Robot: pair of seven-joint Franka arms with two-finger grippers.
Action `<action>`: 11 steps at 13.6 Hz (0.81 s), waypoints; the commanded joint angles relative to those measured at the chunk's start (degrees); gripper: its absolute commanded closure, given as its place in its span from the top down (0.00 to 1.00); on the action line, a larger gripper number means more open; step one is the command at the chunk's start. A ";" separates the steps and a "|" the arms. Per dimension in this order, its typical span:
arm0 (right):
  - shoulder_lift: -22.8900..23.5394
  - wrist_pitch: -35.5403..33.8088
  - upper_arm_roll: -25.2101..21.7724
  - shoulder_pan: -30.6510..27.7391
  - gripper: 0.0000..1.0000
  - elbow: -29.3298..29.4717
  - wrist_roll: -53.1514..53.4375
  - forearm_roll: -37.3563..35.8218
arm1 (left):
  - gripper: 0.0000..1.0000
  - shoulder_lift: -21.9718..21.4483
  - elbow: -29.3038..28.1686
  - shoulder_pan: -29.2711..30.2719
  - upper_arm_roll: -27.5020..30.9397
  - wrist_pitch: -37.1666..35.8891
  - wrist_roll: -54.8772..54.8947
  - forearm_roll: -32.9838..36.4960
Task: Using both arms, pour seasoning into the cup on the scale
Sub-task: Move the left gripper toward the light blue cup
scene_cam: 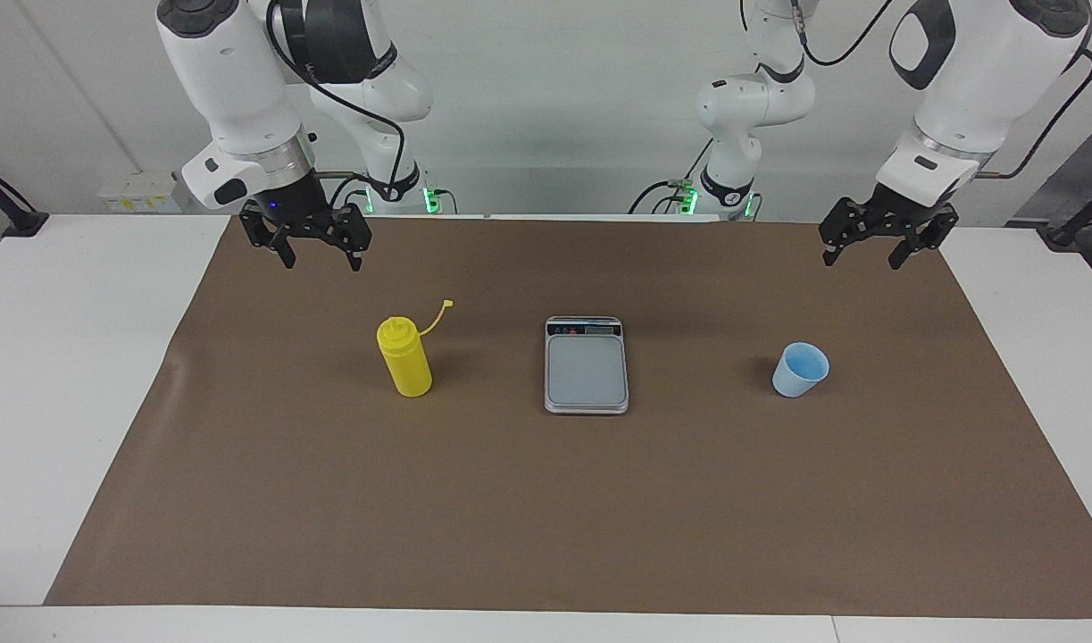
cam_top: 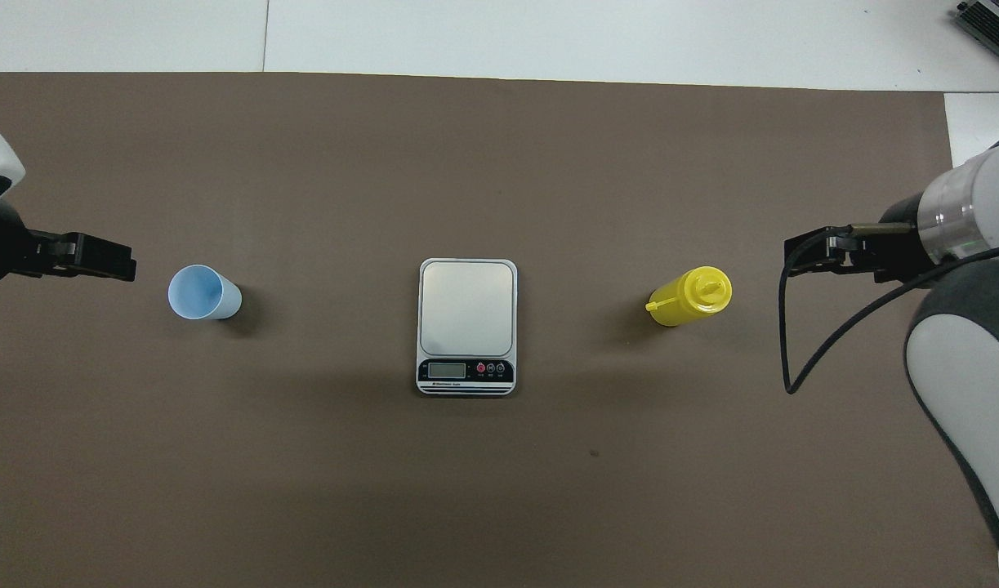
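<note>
- Left gripper (scene_cam: 867, 253) spread, empty, well apart from cup (scene_cam: 800, 370).
- Right gripper (scene_cam: 318, 254) spread, seemingly empty, above seasoning (scene_cam: 404, 357).
- Risk: tipping the light cup short of scale (scene_cam: 587, 365).

I see a plain brown mat (scene_cam: 546, 500) across a white table (scene_cam: 63, 357). At centre frame sits my silver-grey scale (scene_cam: 587, 366), its plate a flat grey, with a dark display strip carrying small red buttons. The seasoning bottle (scene_cam: 404, 357), left of centre in the facing view, is solid yellow, cap strap included. The cup (scene_cam: 800, 369), right of centre, is light blue. Both arms are white with black cables, and the left gripper (scene_cam: 867, 254) and right gripper (scene_cam: 318, 259) are black.
</note>
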 commanded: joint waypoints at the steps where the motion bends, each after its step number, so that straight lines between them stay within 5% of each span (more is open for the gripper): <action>1: -1.22 0.76 0.28 -0.89 1.00 -1.45 -1.25 0.98 | 1.00 -1.66 -2.36 -0.48 0.64 1.48 0.72 -0.64; 4: -1.31 -0.02 0.28 -0.81 1.00 -1.45 -1.33 0.98 | 1.00 -0.87 -3.23 0.40 0.81 2.36 0.81 -0.90; 11: -1.75 -0.21 0.37 -0.19 1.00 -2.33 -1.86 0.98 | 1.00 2.03 -17.01 2.95 1.16 21.32 -0.59 -1.43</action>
